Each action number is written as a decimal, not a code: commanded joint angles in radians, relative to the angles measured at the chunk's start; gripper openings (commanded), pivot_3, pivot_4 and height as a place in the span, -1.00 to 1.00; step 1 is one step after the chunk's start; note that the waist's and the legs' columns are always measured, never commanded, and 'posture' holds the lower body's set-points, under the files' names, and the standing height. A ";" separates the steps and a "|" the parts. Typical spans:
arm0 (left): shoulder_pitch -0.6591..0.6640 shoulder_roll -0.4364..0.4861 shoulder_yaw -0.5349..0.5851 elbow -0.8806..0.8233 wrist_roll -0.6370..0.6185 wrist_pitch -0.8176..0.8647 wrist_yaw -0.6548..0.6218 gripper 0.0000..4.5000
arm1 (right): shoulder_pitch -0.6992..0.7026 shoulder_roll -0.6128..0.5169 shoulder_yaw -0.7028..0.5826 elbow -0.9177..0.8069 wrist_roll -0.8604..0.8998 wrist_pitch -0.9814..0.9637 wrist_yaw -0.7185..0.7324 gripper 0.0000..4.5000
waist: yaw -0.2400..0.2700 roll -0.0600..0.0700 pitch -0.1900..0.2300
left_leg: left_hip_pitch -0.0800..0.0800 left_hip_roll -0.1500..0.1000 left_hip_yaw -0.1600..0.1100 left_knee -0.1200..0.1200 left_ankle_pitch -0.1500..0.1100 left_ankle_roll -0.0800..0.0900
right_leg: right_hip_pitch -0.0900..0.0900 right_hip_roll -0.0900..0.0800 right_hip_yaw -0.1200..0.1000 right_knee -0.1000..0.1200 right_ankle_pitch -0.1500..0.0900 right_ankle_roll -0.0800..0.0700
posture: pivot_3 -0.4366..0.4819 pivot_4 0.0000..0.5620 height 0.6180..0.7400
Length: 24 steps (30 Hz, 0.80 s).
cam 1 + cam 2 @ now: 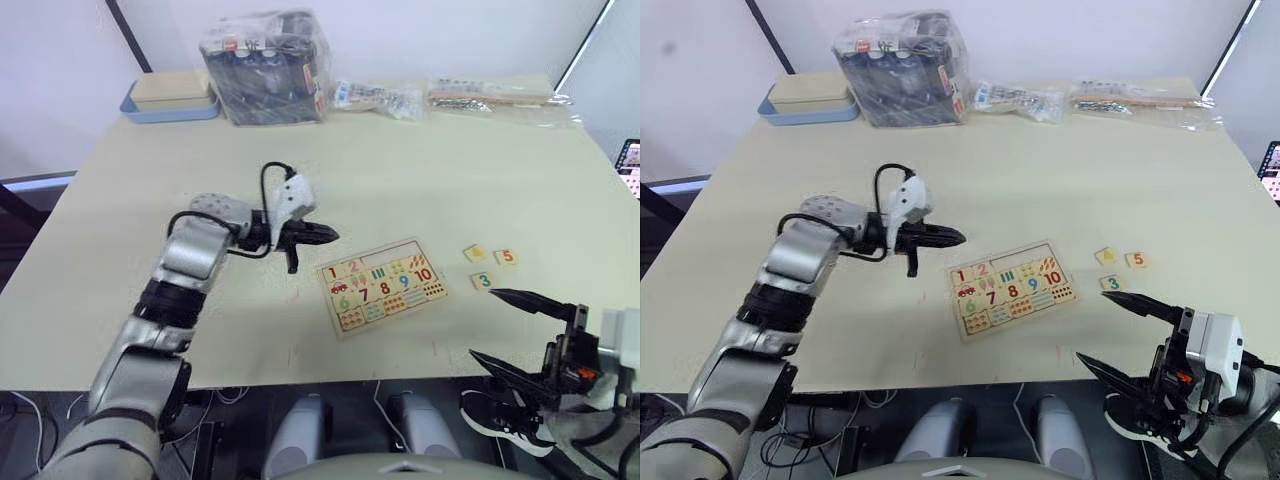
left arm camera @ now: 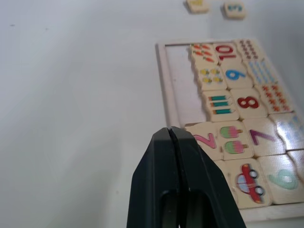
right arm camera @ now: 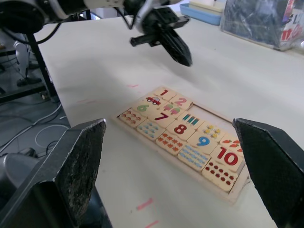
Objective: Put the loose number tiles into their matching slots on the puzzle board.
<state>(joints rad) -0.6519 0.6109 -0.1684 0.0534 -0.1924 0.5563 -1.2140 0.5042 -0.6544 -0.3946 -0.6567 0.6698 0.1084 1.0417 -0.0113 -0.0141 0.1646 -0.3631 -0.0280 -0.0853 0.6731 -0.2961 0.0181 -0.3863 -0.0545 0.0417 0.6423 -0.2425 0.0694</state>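
Left eye view has the puzzle board [image 1: 382,284] lying flat on the pale table [image 1: 420,170], and everything else can be placed from it. Just to the board's left hangs the left gripper [image 1: 325,236], fingers pressed together with nothing between them, tips pointing toward the board's far-left corner. Left wrist view confirms those two black fingers [image 2: 176,180] meet along one seam, with the board's red car picture and the digits 2, 7, 8, 9 and 10 beyond. Bare pale slots [image 2: 181,80] show along one edge of the board.

Right of the board, three loose tiles sit apart from it: a green 3 [image 1: 482,281] closest, an orange 5 [image 1: 506,257] farther right, and a yellow-printed tile [image 1: 475,253] beside the 5. None touches the board.

Below and right of the board, off the table's front edge, the right gripper [image 1: 508,327] is spread wide and holds nothing.

Far behind the board, a blue tray [image 1: 170,107] with a tan box, a wrapped dark bundle [image 1: 268,68] and clear packets [image 1: 380,98] line the table's back edge.
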 commanded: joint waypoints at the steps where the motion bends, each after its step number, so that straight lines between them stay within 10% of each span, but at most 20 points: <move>1: 0.090 0.037 0.111 -0.160 -0.102 0.069 0.034 -0.98 | -0.013 -0.014 -0.007 0.013 0.033 0.020 0.006 1.00 | 0.000 0.000 0.000 | 0.000 0.000 0.000 0.000 0.000 0.000 | 0.000 0.000 0.000 0.000 0.000 0.000 | -0.05 -0.47 1.00; 13: 0.500 0.052 0.397 -0.395 -0.334 0.082 0.144 -0.98 | 0.004 -0.044 -0.105 0.174 0.061 0.059 0.061 1.00 | 0.013 0.001 -0.001 | 0.001 0.002 0.002 -0.001 0.000 0.000 | 0.000 -0.003 0.000 -0.001 0.000 -0.001 | -0.05 -0.47 1.00; 24: 0.691 0.043 0.420 -0.392 -0.366 -0.031 0.157 0.98 | -0.022 -0.084 -0.208 0.378 0.048 0.041 0.168 1.00 | 0.025 0.001 -0.001 | 0.001 0.002 0.004 -0.001 0.000 0.000 | 0.000 -0.007 0.000 -0.001 -0.002 -0.004 | -0.05 -0.47 1.00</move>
<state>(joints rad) 0.0264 0.6485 0.2325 -0.3218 -0.5515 0.5633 -1.0581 0.4889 -0.7282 -0.5653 -0.2904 0.7126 0.1674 1.1949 0.0134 -0.0133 0.1638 -0.3617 -0.0257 -0.0816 0.6723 -0.2962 0.0178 -0.3858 -0.0620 0.0416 0.6407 -0.2443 0.0650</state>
